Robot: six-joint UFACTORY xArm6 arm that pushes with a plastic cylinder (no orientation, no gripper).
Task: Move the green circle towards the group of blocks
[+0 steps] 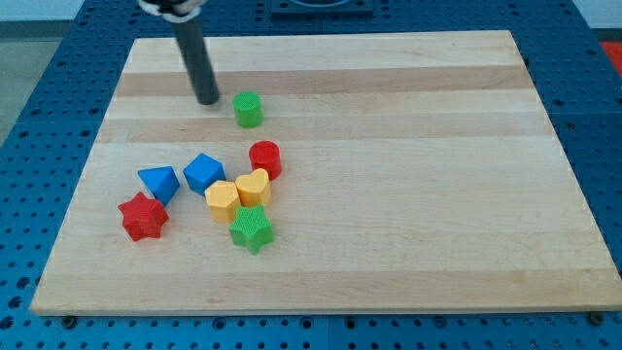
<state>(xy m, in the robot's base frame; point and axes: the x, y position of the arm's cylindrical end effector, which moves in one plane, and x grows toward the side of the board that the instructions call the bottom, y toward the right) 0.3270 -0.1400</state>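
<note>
Camera view: my tip [208, 100] is moving just left of the green circle [248, 109] on the surface [408, 175], the red circle [264, 158] heading the group below; no claw is showing
</note>
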